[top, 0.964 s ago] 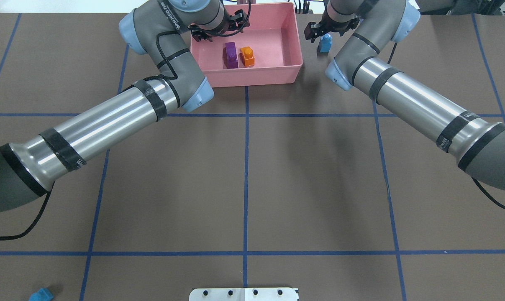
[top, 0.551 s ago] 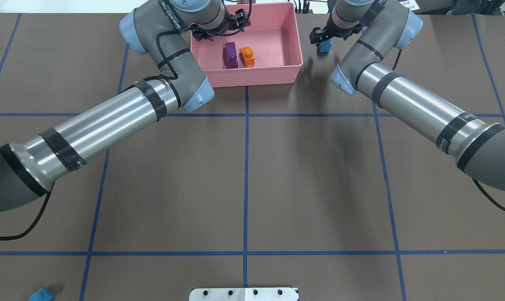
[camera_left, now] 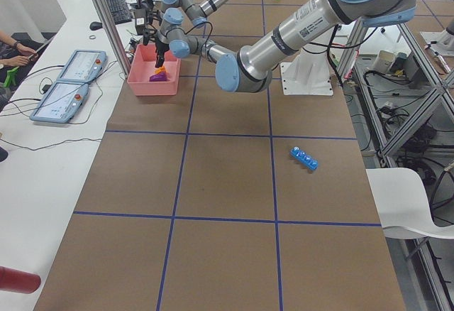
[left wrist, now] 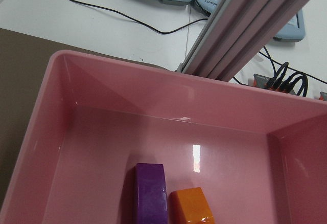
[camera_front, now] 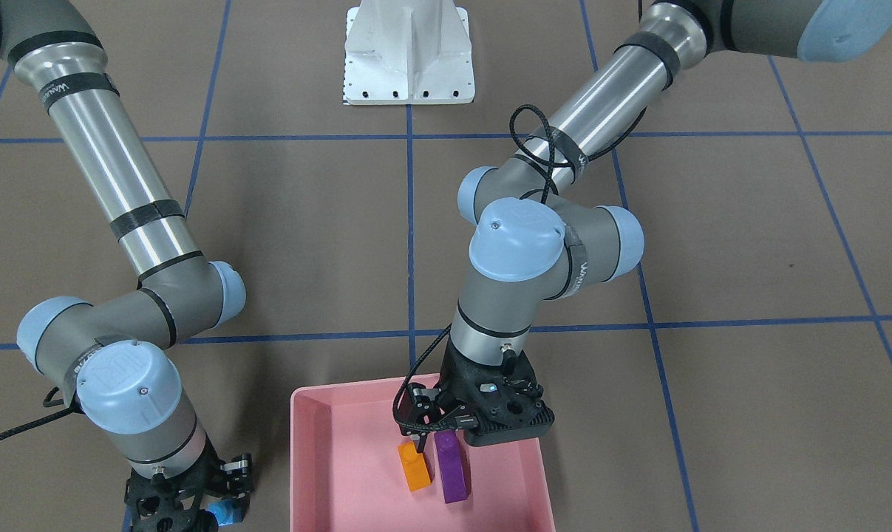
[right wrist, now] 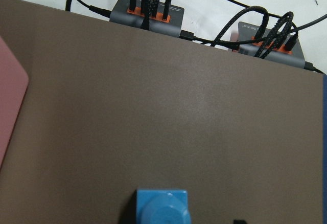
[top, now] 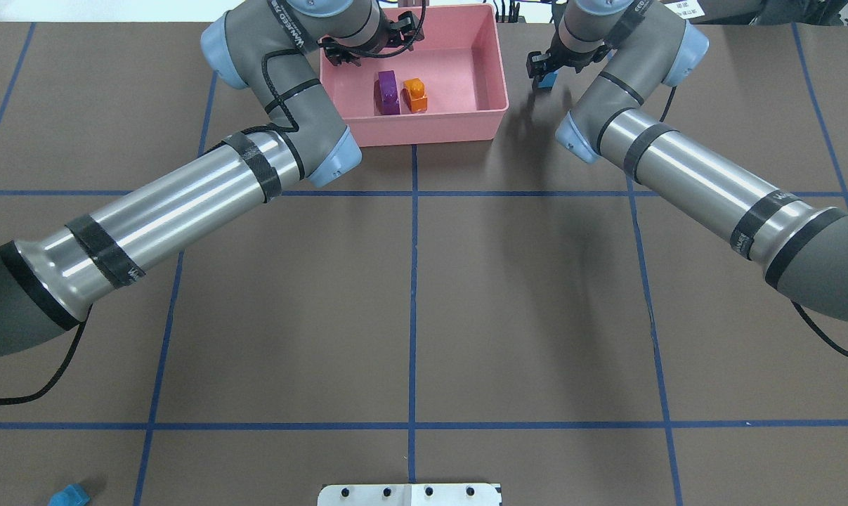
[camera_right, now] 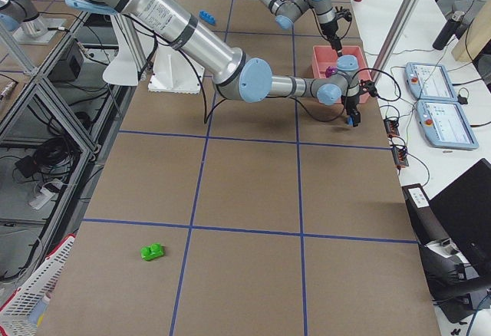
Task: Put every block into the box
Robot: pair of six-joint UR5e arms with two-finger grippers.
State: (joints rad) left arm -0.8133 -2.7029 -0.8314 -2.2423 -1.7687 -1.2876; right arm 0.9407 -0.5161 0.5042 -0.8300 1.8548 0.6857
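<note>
Right gripper [top: 542, 70] hangs at overhead's upper right, jaws apart, nothing held, tiny blue cube [right wrist: 162, 208] directly beneath, just right of pink box [top: 431, 130].

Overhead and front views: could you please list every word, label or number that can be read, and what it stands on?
"UR", faint logo embossed on the right arm's blue cap.
White lettering on the left arm's black band: too blurred to read.
White lettering on the right arm's black band: too blurred to read.
Box: no text.
</note>
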